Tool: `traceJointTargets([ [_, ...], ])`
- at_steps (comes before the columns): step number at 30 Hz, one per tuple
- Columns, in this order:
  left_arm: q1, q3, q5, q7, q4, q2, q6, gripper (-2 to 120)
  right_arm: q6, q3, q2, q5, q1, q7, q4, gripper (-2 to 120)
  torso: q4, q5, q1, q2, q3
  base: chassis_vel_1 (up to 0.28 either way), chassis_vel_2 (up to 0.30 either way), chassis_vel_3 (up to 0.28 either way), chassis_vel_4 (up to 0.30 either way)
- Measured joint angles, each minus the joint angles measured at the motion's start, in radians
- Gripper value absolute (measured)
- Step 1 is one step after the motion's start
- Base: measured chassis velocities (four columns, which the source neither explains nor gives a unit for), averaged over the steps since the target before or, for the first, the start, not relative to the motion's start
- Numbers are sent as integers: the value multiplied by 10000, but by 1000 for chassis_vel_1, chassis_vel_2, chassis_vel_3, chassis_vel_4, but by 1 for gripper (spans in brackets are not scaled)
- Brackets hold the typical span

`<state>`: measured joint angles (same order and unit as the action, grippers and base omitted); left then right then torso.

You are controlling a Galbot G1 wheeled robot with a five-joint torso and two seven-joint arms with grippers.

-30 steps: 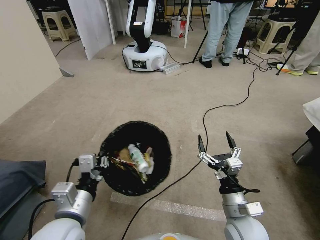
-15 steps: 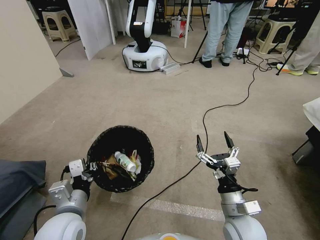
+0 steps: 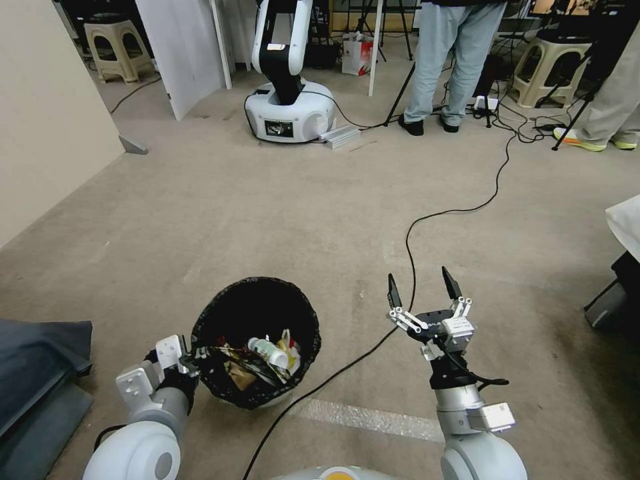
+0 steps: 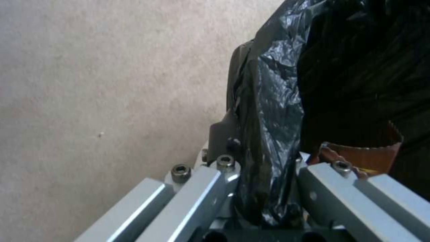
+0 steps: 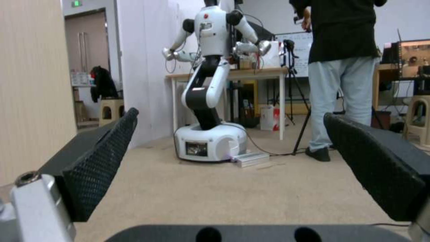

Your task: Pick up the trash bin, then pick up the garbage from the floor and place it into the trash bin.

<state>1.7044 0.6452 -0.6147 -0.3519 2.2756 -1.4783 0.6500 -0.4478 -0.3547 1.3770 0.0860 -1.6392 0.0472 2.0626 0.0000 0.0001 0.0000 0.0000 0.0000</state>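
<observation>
Trash bin (image 3: 257, 313): black-lined, litter inside, including a small white bottle (image 3: 269, 352). My left gripper (image 3: 193, 353) clenches its rim. Right of bin, my right gripper (image 3: 423, 291) gapes, empty; bare carpet (image 3: 287, 200) beyond bin.

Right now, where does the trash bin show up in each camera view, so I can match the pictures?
Head view: the trash bin sits low and left of centre, its rim held by the left gripper, litter inside.
Left wrist view: its black bag-covered rim runs between the gripper's fingers.
Right wrist view: the bin is not in it; the right gripper faces the room.
Shared landmark: the beige carpet.
</observation>
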Motion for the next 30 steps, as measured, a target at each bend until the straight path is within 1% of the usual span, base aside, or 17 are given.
traceJointTargets([
  [5,10,-109,-70,-5,-38,-39,19,1,-44,-6,-6,-12,-53,-4,-24,100,0,-1,0,0,0,0,0,0,0],
  [9,5,-151,-78,119,-39,-53,-48,1,-96,-8,-6,-21,-95,-12,-56,100,-1,-1,0,0,0,0,0,0,0],
  [11,5,-155,-75,165,-35,-57,-73,3,-110,-6,-4,-23,-102,-18,-63,100,0,0,0,0,0,0,0,0,0],
  [13,1,-158,-73,285,-1,-61,-162,14,-128,15,-2,-32,-108,-35,-77,100,0,0,0,0,0,0,0,0,0],
  [14,-1,-157,-67,310,9,-61,-181,17,-131,25,-1,-33,-108,-39,-79,100,-1,0,0,1,0,0,0,0,0],
  [15,-1,-157,-67,310,9,-61,-181,17,-131,25,-1,-33,-108,-39,-79,100,-1,0,0,1,0,0,0,0,0],
  [17,-16,-145,-42,354,18,-65,-226,27,-134,51,-1,-36,-101,-57,-90,100,0,-1,0,0,0,0,0,0,0],
  [18,-16,-145,-42,354,18,-65,-226,27,-134,51,-1,-36,-101,-57,-90,100,0,-1,0,0,0,0,0,0,0],
  [20,-43,-129,-30,395,17,-70,-302,38,-141,70,-2,-38,-99,-66,-117,100,0,0,0,0,0,0,0,0,0],
  [21,-43,-129,-30,395,17,-70,-302,38,-141,70,-2,-38,-99,-66,-117,100,0,0,0,0,0,0,0,0,0],
  [22,-65,-117,-7,421,-11,-75,-346,44,-145,81,-5,-41,-107,-71,-133,100,-1,-1,0,0,0,0,0,0,0],
  [23,-73,-113,2,429,-24,-76,-360,47,-147,87,-6,-42,-110,-74,-134,100,0,-1,0,0,0,0,0,0,0],
  [24,-73,-113,2,429,-24,-76,-360,47,-147,87,-6,-42,-110,-74,-134,100,0,-1,0,0,0,0,0,0,0],
  [26,-83,-104,43,463,-47,-82,-412,61,-149,97,-13,-44,-111,-87,-137,100,0,-1,0,0,0,0,0,0,0],
  [29,-91,-103,65,494,-47,-83,-455,68,-149,96,-20,-44,-99,-91,-137,100,0,0,0,0,0,0,0,0,0],
  [30,-104,-104,73,525,-47,-83,-491,75,-149,96,-23,-44,-88,-95,-137,100,0,-1,0,0,0,0,0,0,0],
])
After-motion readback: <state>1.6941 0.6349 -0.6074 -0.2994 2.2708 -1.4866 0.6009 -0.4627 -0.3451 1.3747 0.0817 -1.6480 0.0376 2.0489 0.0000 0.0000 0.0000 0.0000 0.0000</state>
